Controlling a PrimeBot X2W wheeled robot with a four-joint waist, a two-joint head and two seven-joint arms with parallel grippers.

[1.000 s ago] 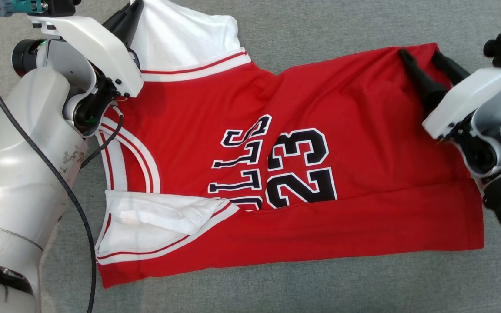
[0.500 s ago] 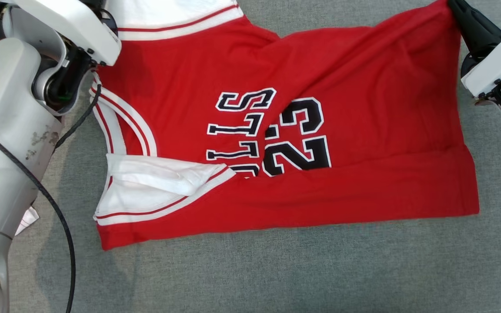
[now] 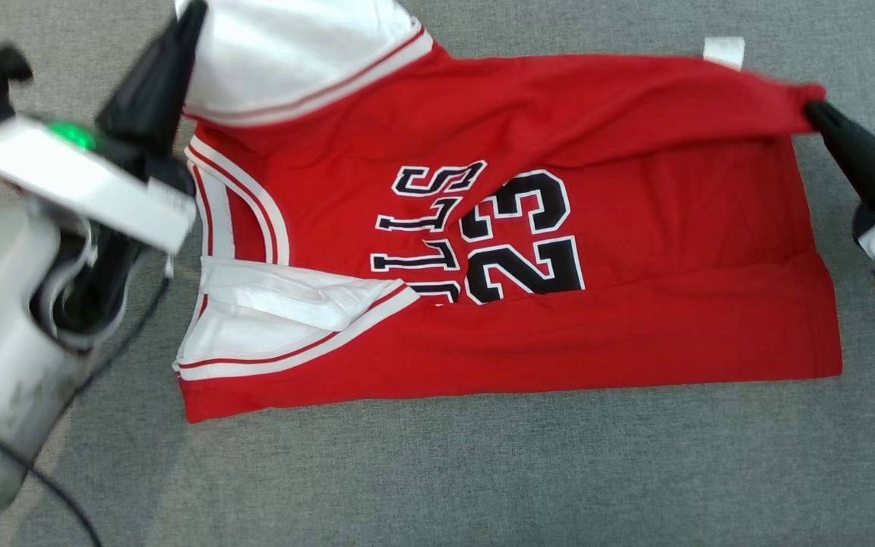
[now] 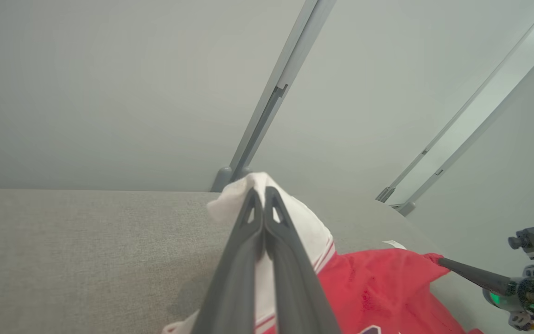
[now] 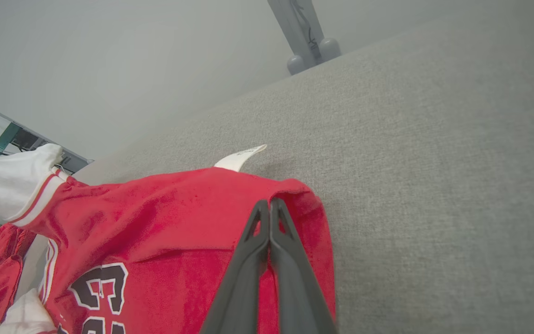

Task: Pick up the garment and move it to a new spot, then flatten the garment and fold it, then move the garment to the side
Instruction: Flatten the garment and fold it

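On the grey padded surface: one red jersey, number 23, near half lying flat. Far edge, flat a second ago, now lifted and stretched between both grippers; fold judged under way. Left gripper: closed, pinching the white sleeve. Right gripper: open a second ago, now clamped on the far hem corner.

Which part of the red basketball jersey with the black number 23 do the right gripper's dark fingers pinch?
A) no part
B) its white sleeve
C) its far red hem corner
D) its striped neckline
C: the right gripper has its fingers shut on the far hem corner of the red basketball jersey, near the small white label, with that edge raised.
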